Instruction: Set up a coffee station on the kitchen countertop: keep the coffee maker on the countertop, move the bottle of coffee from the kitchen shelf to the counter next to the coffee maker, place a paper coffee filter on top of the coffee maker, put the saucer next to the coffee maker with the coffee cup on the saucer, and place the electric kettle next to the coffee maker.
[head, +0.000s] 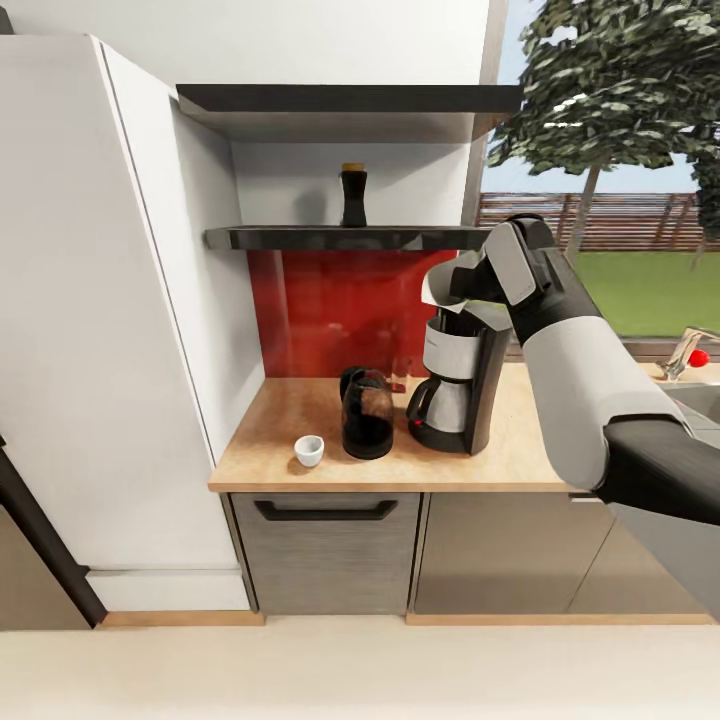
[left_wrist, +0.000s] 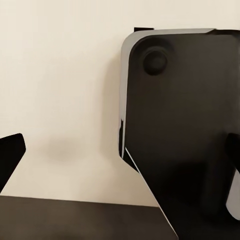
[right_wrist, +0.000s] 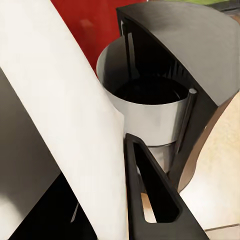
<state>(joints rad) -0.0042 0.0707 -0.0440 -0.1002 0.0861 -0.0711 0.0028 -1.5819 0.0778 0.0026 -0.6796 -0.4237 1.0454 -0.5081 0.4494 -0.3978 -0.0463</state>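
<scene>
Right gripper (head: 462, 288) pinched the filter (head: 440, 288), a thin white paper sheet, above the coffee maker (head: 462, 380); left gripper was open.

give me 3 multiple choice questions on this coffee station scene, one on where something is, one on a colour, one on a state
1. Where is the bottle of coffee?
A. on the kitchen shelf
B. beside the coffee cup
C. in the sink

2. What colour is the wall panel behind the kitchen countertop?
A. blue
B. red
C. green

3. What is the right claw doing?
A. hanging open over the floor
B. gripping the kettle's handle
C. holding the paper coffee filter above the coffee maker

Answers:
1. A, the head view shows it standing on the dark board above the counter.
2. B, the backsplash is plainly red.
3. C, the right wrist view shows white paper at its finger, over the open basket.
</scene>
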